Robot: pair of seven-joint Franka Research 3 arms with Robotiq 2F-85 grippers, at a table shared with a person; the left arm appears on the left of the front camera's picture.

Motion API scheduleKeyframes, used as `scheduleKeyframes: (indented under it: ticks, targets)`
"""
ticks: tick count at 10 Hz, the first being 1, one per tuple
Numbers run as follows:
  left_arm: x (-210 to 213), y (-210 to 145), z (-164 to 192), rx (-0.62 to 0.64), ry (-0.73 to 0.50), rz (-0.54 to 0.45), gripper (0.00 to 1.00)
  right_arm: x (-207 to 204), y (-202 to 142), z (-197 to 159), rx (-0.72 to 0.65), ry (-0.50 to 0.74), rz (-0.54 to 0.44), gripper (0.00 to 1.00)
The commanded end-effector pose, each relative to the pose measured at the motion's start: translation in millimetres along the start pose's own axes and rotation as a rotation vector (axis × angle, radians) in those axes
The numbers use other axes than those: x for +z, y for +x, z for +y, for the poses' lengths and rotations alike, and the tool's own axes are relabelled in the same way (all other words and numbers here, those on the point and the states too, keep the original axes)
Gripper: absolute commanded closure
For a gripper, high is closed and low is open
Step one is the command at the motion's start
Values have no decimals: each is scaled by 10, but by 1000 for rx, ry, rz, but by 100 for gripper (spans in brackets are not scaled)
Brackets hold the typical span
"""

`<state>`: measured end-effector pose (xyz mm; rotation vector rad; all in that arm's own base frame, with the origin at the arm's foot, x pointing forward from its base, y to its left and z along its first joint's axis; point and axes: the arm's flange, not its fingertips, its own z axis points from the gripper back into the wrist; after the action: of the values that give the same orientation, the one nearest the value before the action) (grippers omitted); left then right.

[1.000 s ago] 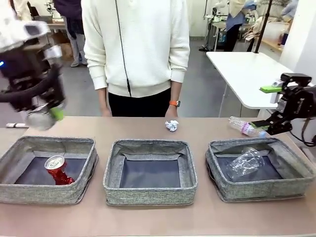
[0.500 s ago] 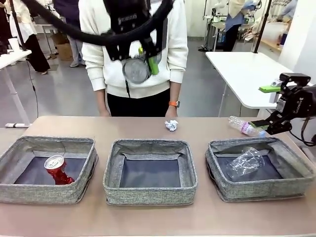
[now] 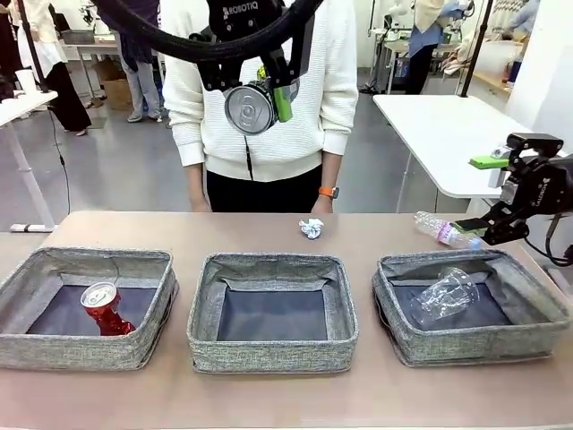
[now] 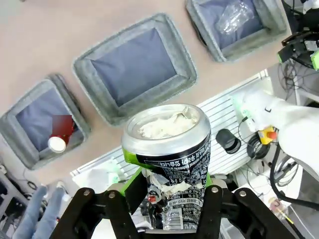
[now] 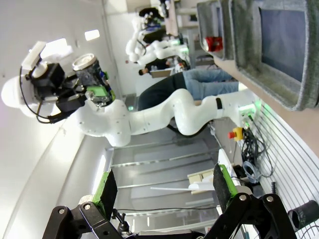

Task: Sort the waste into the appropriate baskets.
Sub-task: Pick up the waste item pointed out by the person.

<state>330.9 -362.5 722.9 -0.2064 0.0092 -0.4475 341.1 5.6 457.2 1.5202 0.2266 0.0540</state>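
One silver-dark can (image 4: 167, 144) clamped across its sidewall by left pincer (image 4: 169, 181); likely light, thin-walled, slick, dents easily; hold mid-body; right pincer (image 5: 164, 184) apart, empty.

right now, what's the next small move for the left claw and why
Probably carry the silver-dark metal can, held high in the left claw, up and a little to the right before taking it to the left grey woven fabric basket: the crushed red can already lies there, so cans seem to belong there.
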Motion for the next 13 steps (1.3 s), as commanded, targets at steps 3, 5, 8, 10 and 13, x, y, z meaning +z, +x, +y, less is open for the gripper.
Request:
scheduleKeyframes:
  ticks: [3,5,8,10,13]
  targets:
    - [218,-142,-28,33,-72,-86,55,-6,-12,1,15,-3,9,0]
    - [382,-89,5,168,-186,-166,55,-6,-12,1,15,-3,9,0]
    - [470,-19,65,258,-237,-212,55,-6,-12,1,15,-3,9,0]
    - [507,29,49,209,-203,-178,55,-6,-12,1,15,-3,9,0]
    - [507,29,49,209,-203,-178,55,-6,-12,1,15,-3,9,0]
